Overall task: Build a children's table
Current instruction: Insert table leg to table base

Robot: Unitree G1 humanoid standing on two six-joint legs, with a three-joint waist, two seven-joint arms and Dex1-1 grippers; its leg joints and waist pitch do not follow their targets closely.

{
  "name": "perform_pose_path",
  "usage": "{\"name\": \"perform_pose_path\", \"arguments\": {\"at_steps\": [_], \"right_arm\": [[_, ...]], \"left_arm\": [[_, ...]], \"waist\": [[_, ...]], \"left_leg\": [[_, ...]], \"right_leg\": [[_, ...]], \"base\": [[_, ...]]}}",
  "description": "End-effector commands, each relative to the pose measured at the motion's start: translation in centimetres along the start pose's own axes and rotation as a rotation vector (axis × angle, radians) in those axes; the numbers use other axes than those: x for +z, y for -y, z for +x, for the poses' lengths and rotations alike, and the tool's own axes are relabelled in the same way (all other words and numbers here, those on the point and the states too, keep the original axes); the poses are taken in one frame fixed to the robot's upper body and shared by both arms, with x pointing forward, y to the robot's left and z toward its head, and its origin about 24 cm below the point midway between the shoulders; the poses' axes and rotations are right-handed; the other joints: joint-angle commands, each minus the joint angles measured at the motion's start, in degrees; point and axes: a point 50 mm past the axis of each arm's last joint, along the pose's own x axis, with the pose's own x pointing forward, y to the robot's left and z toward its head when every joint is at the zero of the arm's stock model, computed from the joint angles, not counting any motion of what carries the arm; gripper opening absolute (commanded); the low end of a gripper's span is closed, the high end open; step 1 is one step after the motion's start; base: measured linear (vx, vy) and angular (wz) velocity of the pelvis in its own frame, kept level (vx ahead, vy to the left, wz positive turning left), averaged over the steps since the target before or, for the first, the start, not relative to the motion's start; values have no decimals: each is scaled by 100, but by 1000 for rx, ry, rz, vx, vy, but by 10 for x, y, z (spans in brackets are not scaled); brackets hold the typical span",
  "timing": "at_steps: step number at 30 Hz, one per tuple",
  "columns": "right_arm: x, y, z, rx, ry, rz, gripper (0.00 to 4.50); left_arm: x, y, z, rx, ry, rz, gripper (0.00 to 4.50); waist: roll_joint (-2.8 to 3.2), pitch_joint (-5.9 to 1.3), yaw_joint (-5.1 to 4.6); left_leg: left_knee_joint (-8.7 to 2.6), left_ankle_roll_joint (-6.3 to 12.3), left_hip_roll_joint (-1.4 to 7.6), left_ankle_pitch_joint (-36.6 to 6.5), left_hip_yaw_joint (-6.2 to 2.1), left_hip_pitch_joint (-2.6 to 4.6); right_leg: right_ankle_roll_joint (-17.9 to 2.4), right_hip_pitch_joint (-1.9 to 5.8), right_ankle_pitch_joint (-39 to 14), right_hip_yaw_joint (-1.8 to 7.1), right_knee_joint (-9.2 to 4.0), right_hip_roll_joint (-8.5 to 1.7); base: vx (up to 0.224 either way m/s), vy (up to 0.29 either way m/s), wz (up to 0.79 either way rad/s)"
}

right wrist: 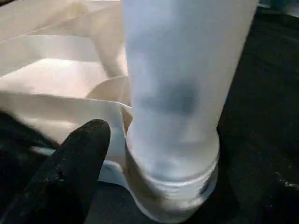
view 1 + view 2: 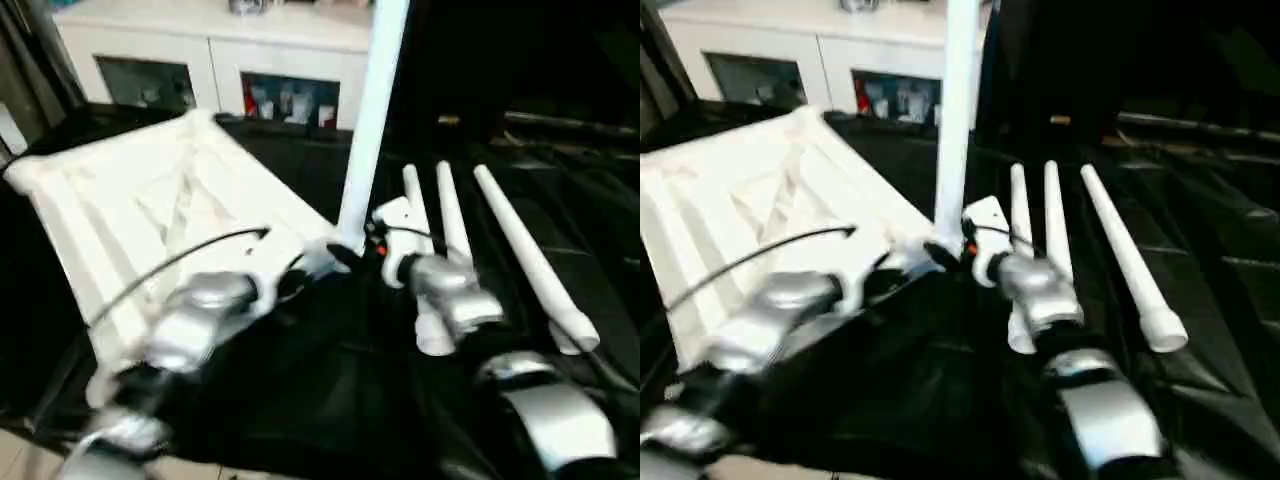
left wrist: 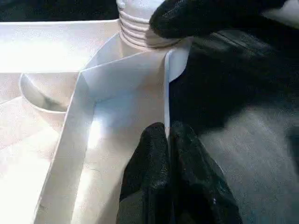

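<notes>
Tabletop lies ribbed side up on the black sheet; one leg stands in its near corner socket. Three spare legs lie beside.

Left gripper pinches the rim, closed. Right gripper sits beside the leg base; grip unclear.

Risk: half-threaded leg tips. Left wrist view shows exposed threads; head views don't.

A black sheet covers the surface, creased and a little glossy, running from the near edge to the far side. Behind it stands a white cabinet with a flat top. Its front has two glass-fronted compartments side by side; the right-hand compartment holds red and white items too blurred to identify, and the left-hand compartment looks darker. At the near left corner, a strip of pale floor shows.
</notes>
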Motion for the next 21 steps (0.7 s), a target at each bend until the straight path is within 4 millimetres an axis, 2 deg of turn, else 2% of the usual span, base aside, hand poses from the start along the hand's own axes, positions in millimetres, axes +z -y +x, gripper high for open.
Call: {"name": "perform_pose_path", "arguments": {"at_steps": [1, 6, 8, 9, 11, 13, 21], "right_arm": [[1, -2, -5, 92, -13, -33, 387], [-1, -2, -12, 162, -28, -57, 387], [-3, -2, -15, 187, -41, -64, 387], [-5, -3, -16, 202, -52, -65, 372], [-5, -4, -16, 209, -55, -65, 362], [-6, -5, -16, 216, -57, -65, 330], [-8, -8, -16, 244, -69, -65, 277]], "left_arm": [[0, 16, 0, -150, 52, -6, 0], [0, 19, -10, -206, 55, -1, 0], [-2, 18, -12, -211, 50, 4, 0], [-4, 17, -13, -208, 45, 5, 0], [-4, 17, -13, -208, 44, 5, 0], [-4, 18, -14, -208, 44, 4, 0], [-5, 19, -15, -214, 42, -4, 0]], "waist": [[16, -343, 28], [27, -312, 57], [12, -307, 58], [-3, -308, 60], [4, -316, 57], [-14, -323, 59], [-26, -328, 61]], "left_leg": [[-291, 603, 263, -425, -60, 13], [-315, 441, 281, -692, -50, 49], [-316, 390, 275, -758, -54, 38], [-315, 378, 271, -740, -54, 38], [-307, 379, 265, -679, -55, 36], [-300, 399, 258, -618, -55, 31], [-287, 456, 256, -515, -51, 27]], "right_leg": [[-1435, 372, 186, 309, -341, -512], [-1422, 335, -293, 323, -378, -506], [-1380, 344, -402, 325, -386, -508], [-1337, 347, -435, 329, -391, -511], [-1337, 344, -383, 329, -377, -504], [-1320, 352, -339, 329, -370, -509], [-1339, 350, -233, 320, -355, -503]], "base": [[0, 0, 0], [0, 0, 0], [0, 0, 0], [0, 0, 0], [0, 0, 0], [0, 0, 0], [0, 0, 0]]}}
